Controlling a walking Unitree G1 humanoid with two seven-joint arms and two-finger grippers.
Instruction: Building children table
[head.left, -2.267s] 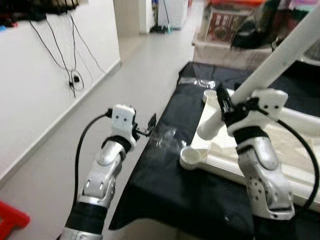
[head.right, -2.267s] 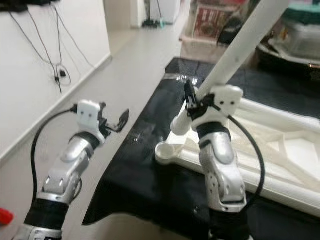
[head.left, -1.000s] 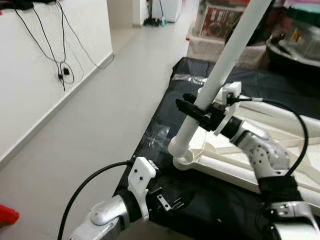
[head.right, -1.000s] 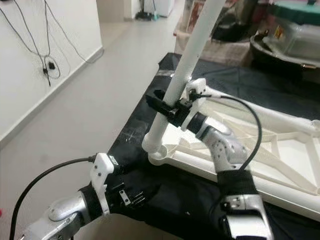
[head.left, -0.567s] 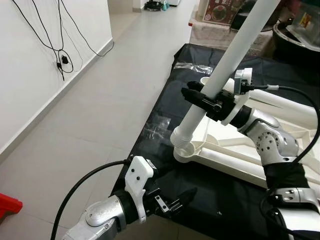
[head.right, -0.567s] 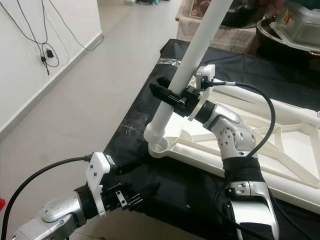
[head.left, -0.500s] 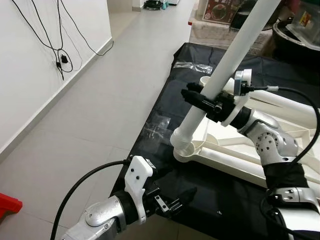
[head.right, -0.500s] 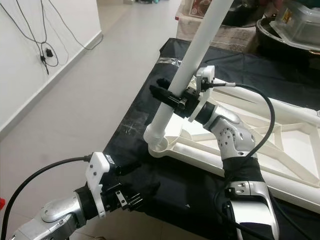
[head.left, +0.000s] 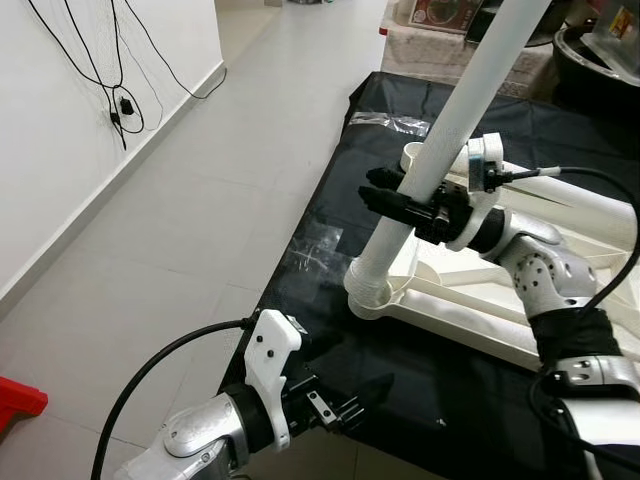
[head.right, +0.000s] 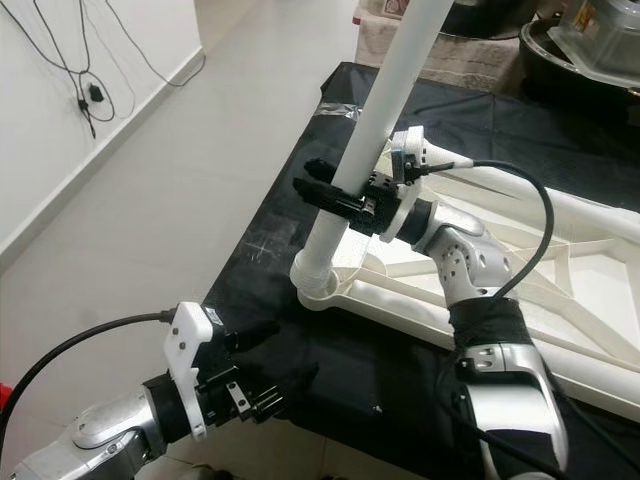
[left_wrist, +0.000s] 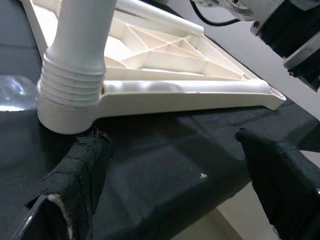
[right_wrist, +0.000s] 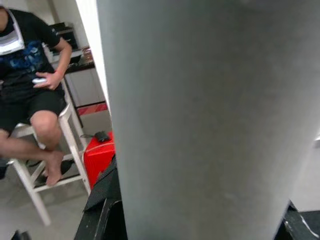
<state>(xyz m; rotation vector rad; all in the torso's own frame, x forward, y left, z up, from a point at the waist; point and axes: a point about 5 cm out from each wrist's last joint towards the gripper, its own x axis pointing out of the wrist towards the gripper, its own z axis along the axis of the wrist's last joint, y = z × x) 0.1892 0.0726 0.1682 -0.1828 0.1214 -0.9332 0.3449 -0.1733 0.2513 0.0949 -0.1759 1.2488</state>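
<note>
The white table frame (head.left: 560, 330) lies upside down on a black cloth (head.left: 330, 250). A long white leg (head.left: 455, 120) stands tilted, with its threaded end (left_wrist: 72, 82) in the frame's near corner socket (head.left: 368, 298). My right gripper (head.left: 400, 200) is shut on the leg a little above that socket, and the leg (right_wrist: 200, 115) looms close in the right wrist view. My left gripper (head.left: 352, 402) is open and low at the cloth's front edge. Its fingers (left_wrist: 75, 185) spread wide just short of the socket and touch nothing.
Bare grey floor (head.left: 180, 220) lies to the left, bounded by a white wall with hanging cables (head.left: 120, 100). A red object (head.left: 20, 400) sits on the floor. Bins (head.left: 600, 40) stand beyond the cloth. A person (right_wrist: 30, 95) sits on a white chair beside a red box (right_wrist: 97, 160).
The right gripper has swung the leg more upright, and its end now sits in the corner socket. The left arm has dropped from beside the cloth to its front edge.
</note>
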